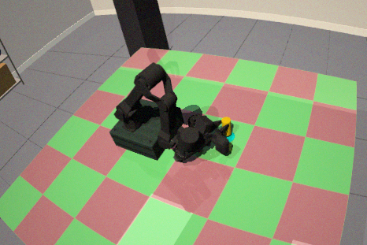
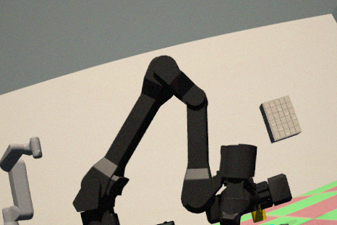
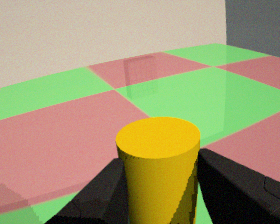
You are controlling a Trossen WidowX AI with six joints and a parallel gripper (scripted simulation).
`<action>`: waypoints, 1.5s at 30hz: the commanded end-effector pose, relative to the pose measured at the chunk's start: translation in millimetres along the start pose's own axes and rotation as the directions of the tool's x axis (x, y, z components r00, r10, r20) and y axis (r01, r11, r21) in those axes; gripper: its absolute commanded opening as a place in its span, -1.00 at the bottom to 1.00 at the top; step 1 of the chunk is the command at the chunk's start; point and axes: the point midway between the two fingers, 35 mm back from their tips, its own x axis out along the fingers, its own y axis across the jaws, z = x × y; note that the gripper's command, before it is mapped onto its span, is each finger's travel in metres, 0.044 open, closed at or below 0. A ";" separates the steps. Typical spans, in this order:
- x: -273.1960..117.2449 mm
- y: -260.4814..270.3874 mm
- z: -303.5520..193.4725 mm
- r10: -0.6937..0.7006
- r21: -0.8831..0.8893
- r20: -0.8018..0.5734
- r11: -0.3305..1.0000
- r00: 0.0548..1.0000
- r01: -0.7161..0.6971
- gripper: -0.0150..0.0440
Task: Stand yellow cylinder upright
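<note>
Yellow tall cylinder (image 1: 228,128) (image 2: 259,213) (image 3: 158,165): upright, or very near it, clamped by the sides just below the flat top. Looks stiff and smooth, probably light; unlikely to dent or crush, but likely to slip or pivot under a loose pinch. Best to take hold on opposite sides, across the round body, with top and bottom left free. Exactly so at this moment, in the wrist view: gripper (image 1: 225,127) (image 2: 259,208) (image 3: 160,163) closed firmly on the cylinder, one dark finger to each side, top face proud of both.

Down to the foot now, and right by the cyan circle (image 1: 231,137) (image 2: 282,224)! Overlaps part of the circle in the top view; impossible to tell whether fully inside, or touching down. Calls for a small centring check, then a gentle, straight lowering. Could easily rock on a narrow base if tilted at contact, or topple if dragged by a finger on release.

Further out, black arm (image 1: 167,120) (image 2: 163,74) bent high over the green-and-pink checkered surface (image 1: 269,150) (image 2: 318,203) (image 3: 66,150). Needs an even opening, then a clean retreat along the fingers, well clear of the sides.
</note>
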 end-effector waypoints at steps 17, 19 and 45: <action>-0.5 0.0 -18.4 0.001 0.000 0.000 1.000 1.000 -0.001 0.04; -0.5 0.0 -18.4 0.001 0.000 0.000 1.000 1.000 -0.001 0.22; -3.3 -4.5 45.3 0.004 -0.002 0.002 1.000 1.000 -0.004 0.86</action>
